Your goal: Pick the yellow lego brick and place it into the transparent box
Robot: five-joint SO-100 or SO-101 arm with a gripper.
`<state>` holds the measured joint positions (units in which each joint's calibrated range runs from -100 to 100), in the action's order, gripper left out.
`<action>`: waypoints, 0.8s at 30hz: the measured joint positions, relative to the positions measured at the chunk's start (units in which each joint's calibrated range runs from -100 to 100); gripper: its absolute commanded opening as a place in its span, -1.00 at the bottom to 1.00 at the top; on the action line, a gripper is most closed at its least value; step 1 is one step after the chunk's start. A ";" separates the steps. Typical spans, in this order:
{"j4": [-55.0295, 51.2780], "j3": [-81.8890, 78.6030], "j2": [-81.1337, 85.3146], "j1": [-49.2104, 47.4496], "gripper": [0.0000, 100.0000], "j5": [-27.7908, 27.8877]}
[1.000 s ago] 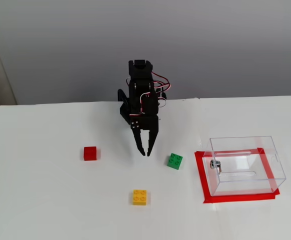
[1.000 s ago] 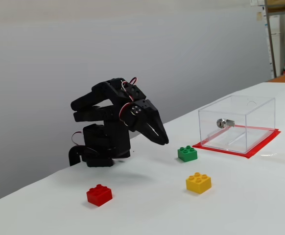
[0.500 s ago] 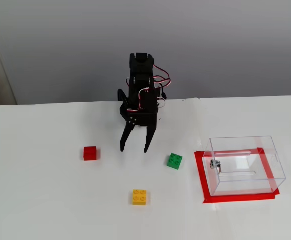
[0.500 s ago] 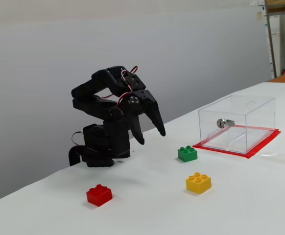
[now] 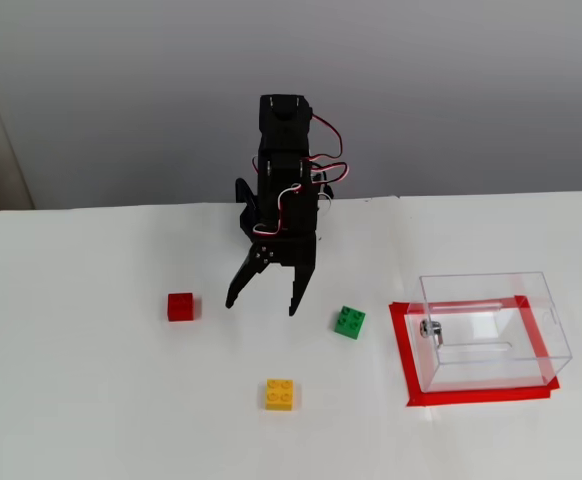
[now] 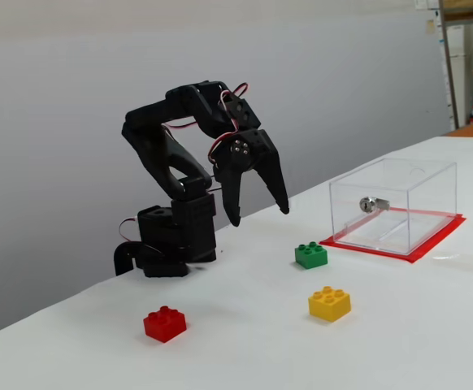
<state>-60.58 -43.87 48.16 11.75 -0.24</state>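
Black two-finger tool point(image 5: 261, 304) point(image 6: 258, 214) of the black arm, raised above the white tabletop point(image 5: 91, 400) point(image 6: 431, 325), fingers spread wide and pointing downward, nothing between them. Small square yellow-orange plastic lego brick point(image 5: 280, 394) point(image 6: 330, 303) with four round studs, lying on the tabletop, apart from the tool: nearer the camera than the tool in a fixed view point(image 5: 280, 394), and below and right of it in a fixed view point(image 6: 330, 303). Clear plastic rectangular box point(image 5: 491, 330) point(image 6: 395, 203) with thin see-through walls and a small metal fitting point(image 5: 429, 328) point(image 6: 369, 203) on one side, standing on a rectangle of red tape point(image 5: 403, 350) point(image 6: 431, 244) at the right of both fixed views, well apart from the yellow brick. Small green studded brick point(image 5: 349, 322) point(image 6: 311, 254), on the tabletop between the tool and the box. Small red brick point(image 5: 180, 306) point(image 6: 165, 322), on the tabletop to the left in both fixed views. All three bricks lie separate from one another.
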 measured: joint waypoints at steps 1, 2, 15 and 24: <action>0.00 1.94 -2.20 -0.43 -0.22 0.00; 0.00 3.71 -4.14 -1.07 -0.22 0.00; 0.26 16.50 -23.85 -6.52 -0.22 -0.10; 0.26 22.07 -33.66 -6.62 -0.23 -0.24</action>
<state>-60.33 -21.80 14.50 5.13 -0.49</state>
